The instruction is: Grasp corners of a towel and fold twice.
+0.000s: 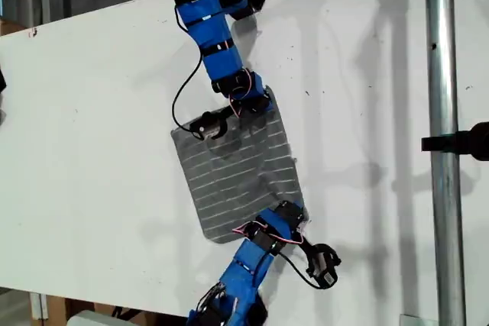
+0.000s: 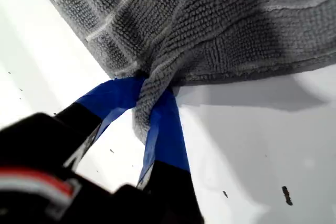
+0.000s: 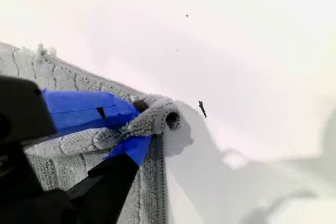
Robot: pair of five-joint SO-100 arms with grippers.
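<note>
Two blue hands, my first hand (image 2: pixel 149 111) and second hand (image 3: pixel 128 129), each pinch corners of the grey striped ribbed towel (image 1: pixel 237 169) on the white desk (image 1: pixel 92 127).

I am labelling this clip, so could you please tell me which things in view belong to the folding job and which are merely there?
Job:
- grey striped ribbed cloth towel
- its pinched corners
- my first gripper
- my second gripper

Merely there:
- white flat table
- grey metal pole
</note>
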